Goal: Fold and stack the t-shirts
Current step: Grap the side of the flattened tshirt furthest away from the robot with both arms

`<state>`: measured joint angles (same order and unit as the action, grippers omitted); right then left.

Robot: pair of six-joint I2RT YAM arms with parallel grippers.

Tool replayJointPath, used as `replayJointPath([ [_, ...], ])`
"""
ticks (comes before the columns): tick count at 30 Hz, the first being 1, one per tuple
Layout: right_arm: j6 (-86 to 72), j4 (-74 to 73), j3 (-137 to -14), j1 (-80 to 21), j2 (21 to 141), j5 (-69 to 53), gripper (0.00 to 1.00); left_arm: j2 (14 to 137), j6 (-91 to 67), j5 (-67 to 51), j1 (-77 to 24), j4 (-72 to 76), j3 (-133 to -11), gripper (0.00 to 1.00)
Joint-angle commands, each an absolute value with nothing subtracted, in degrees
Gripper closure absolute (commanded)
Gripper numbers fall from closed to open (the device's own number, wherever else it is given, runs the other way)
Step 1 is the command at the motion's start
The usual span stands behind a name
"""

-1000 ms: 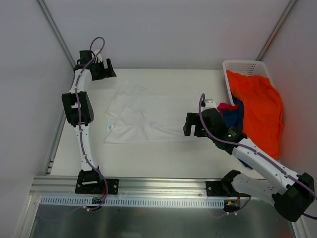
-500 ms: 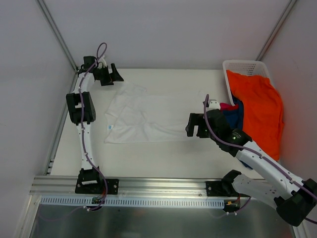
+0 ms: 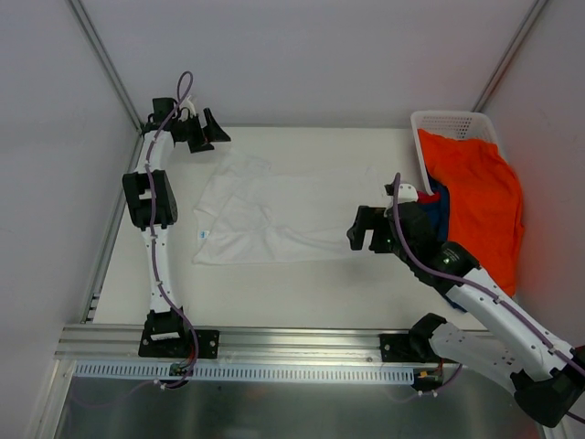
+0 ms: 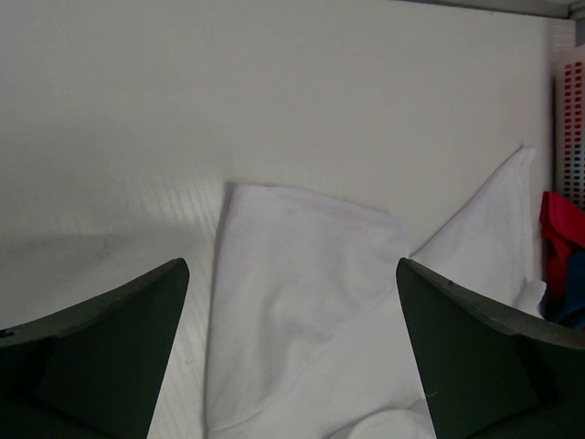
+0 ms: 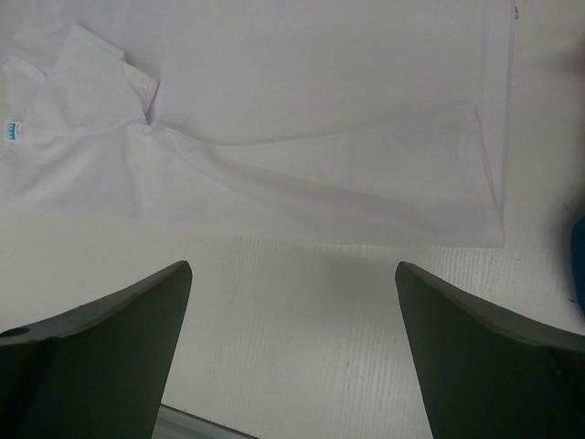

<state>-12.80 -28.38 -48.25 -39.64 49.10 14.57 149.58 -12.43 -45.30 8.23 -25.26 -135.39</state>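
Observation:
The white t-shirt lies partly folded on the table, its sleeves to the left. It also shows in the left wrist view and in the right wrist view. My left gripper is open and empty above the table's far left corner, just beyond the shirt's sleeve. My right gripper is open and empty, off the shirt's right hem. The orange t-shirt drapes over the white basket. The navy t-shirt and a bit of the magenta one lie beside it, behind my right arm.
The basket stands at the far right corner against the right wall. A metal rail runs along the near edge with both arm bases on it. White walls enclose the table on three sides.
My left gripper has swung right and outward near the far left corner. My right gripper has risen a little. The shirt has not moved.

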Motion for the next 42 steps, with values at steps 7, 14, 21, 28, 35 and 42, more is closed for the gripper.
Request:
replayJointPath([
  [7,-12.1,-30.1,-51.0,-39.6,46.8,16.0,0.00,152.5,-20.9,-47.2,7.2,-24.8,-139.0,0.01],
  [14,-11.8,-30.8,-51.2,-39.6,44.7,15.6,0.01,152.5,-25.5,-43.5,6.9,-24.9,-137.0,0.02],
  [21,-11.2,-31.4,-51.2,-39.6,43.2,16.7,0.01,153.6,-27.5,-43.6,3.3,-25.0,-137.1,0.03],
  [28,-11.6,-32.0,-49.9,-39.6,41.1,16.8,0.01,153.0,-26.4,-42.6,0.9,-25.0,-135.5,0.23],
  [35,-11.7,-33.5,-49.4,-39.5,38.6,17.8,0.01,152.2,-25.8,-40.5,1.0,-25.0,-134.5,0.47],
  [42,-12.1,-34.1,-49.0,-39.6,39.0,18.3,0.01,151.7,-26.0,-37.1,1.0,-25.0,-133.7,1.00],
])
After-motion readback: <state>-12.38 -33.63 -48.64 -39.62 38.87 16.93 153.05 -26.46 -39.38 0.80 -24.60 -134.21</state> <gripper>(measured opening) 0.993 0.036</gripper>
